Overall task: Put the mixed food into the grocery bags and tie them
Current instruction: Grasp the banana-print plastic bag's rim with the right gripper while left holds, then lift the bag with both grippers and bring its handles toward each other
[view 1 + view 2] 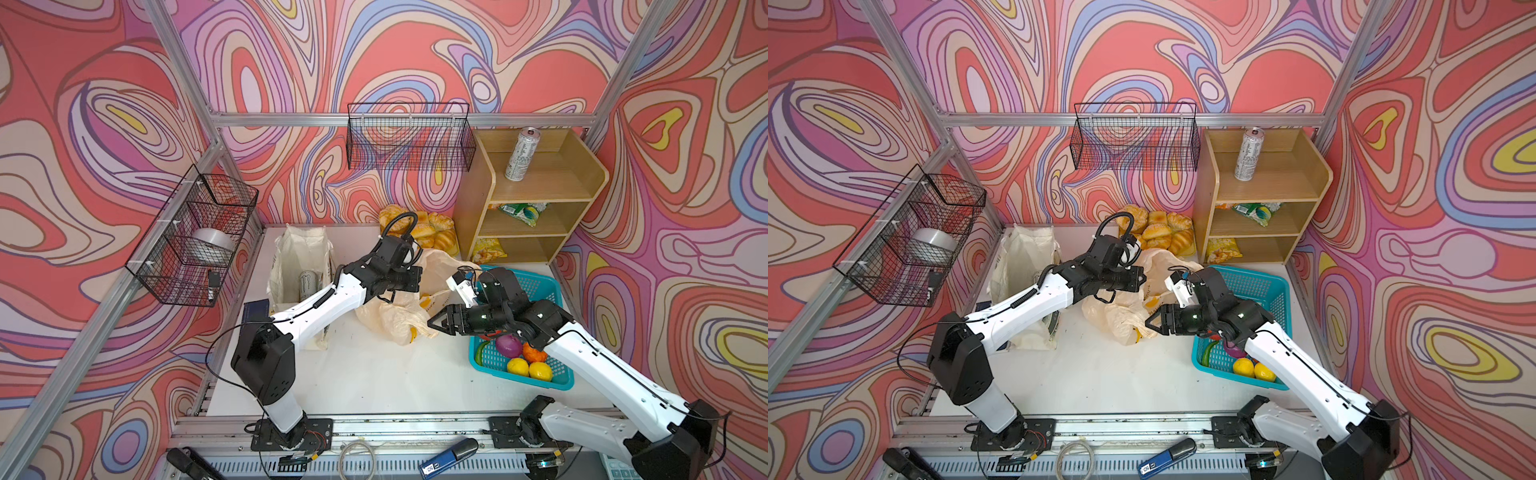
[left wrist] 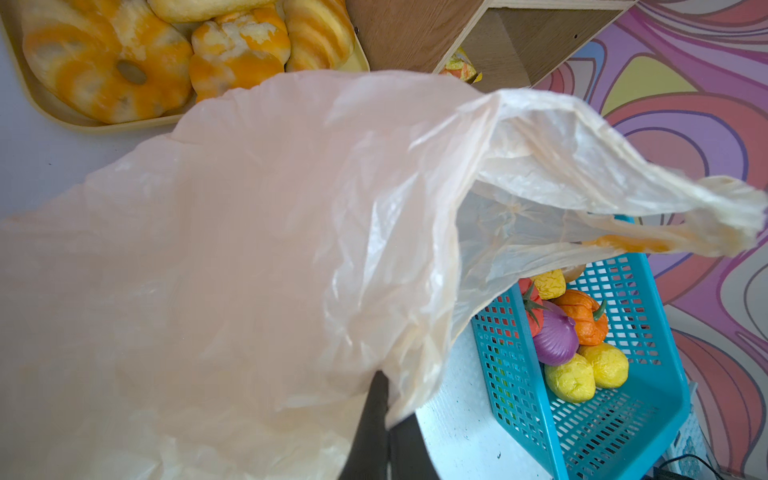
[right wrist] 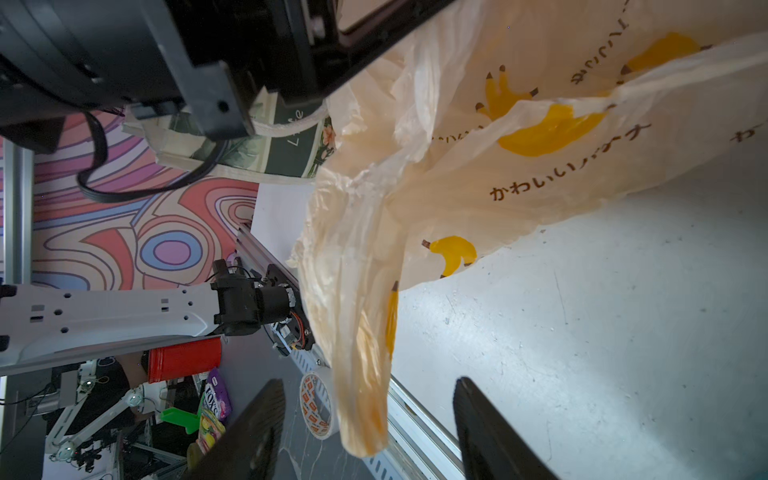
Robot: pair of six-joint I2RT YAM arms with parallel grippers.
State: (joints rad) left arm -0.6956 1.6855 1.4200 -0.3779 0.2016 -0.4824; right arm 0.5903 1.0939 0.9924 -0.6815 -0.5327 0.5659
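Though crumpled, translucent cream banana-print bag (image 1: 395, 320)

The plastic bag (image 1: 1121, 309) with banana prints lies crumpled mid-table, its upper part raised at the left gripper (image 1: 1105, 296), whose jaws are hidden. The right gripper (image 1: 1151, 322) stands with jaws apart just beside the bag. Two lemons (image 1: 1244, 368) lie in the teal basket (image 1: 1273, 291); a can (image 1: 1249, 153) stands upright on the shelf (image 1: 1283, 185).
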